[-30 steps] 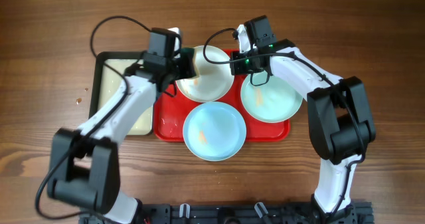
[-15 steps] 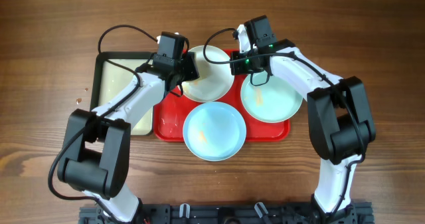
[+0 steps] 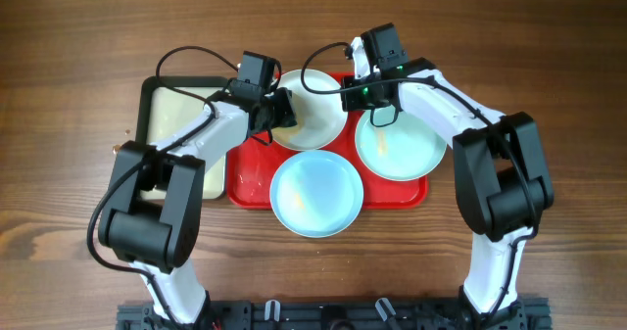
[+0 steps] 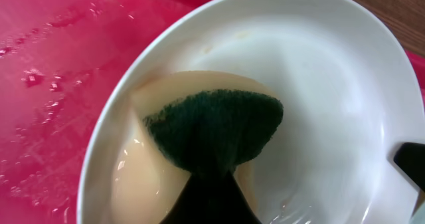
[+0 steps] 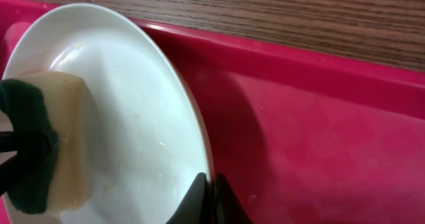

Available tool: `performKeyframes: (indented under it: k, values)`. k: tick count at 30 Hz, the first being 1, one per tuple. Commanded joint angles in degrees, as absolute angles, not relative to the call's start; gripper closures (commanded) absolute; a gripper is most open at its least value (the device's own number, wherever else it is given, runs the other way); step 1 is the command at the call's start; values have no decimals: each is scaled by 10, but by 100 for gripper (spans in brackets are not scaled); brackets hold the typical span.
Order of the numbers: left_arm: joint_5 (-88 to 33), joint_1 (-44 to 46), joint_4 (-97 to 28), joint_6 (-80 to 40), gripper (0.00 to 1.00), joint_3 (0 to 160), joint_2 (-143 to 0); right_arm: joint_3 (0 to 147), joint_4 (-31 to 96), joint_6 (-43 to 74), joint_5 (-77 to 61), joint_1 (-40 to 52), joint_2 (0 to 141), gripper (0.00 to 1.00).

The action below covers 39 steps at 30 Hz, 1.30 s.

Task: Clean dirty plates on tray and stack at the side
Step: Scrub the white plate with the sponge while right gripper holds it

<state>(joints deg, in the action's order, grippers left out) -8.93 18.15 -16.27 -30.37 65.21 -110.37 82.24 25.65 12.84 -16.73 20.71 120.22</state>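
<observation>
Brown wooden bench [image 3: 549,36]: the grain runs 9 to 3 o'clock and the surface looks dry. A few small specks [image 3: 117,146] sit toward its 9 o'clock side. A black rig frame [image 3: 323,315] runs along the 6 o'clock edge.

Large red rectangular plastic tray [image 3: 250,178] at centre. The left wrist view shows its bare floor glossy, with water beads and streaks. A smaller black-rimmed tray with a cream inside [image 3: 149,124] lies just beside it at 9 o'clock.

Round shallow white plastic plate [image 3: 318,119] at the red tray's 12 o'clock end. One pale aqua plastic plate [image 3: 397,149] at 3 o'clock, with a faint orange smear. A second pale aqua plastic plate [image 3: 318,188] at 6 o'clock overhangs the tray's near rim and also carries an orange smear.

Left fingers [image 4: 212,197] are clenched on a yellow foam sponge with a dark green scouring face [image 4: 212,127]. The sponge is pressed into the white plate's bowl, and a film of cloudy liquid pools by it.

Right fingers [image 5: 209,197] are clenched on the white plate, pinching its rim on the 3 o'clock side. In the right wrist view the bowl shows pale specks and a wet sheen.
</observation>
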Motion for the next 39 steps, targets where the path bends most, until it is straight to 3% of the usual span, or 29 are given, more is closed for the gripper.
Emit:
performKeyframes:
  k: [1, 7, 10, 24, 39]
  values:
    - [-176, 185, -164, -309, 96, 649, -1141, 829, 251, 135, -182, 230, 1214, 96]
    - [-341, 173, -122, -309, 96, 670, -1141, 829, 249, 135, -177, 238, 1214, 96]
    - [-365, 171, -128, -309, 96, 696, -1133, 829, 249, 135, -177, 238, 1214, 96]
    - [-55, 165, -312, -302, 96, 734, -1042, 829, 249, 135, -148, 238, 1214, 96]
    - [3, 173, -362, -306, 96, 732, -1133, 829, 249, 135, -148, 238, 1214, 96]
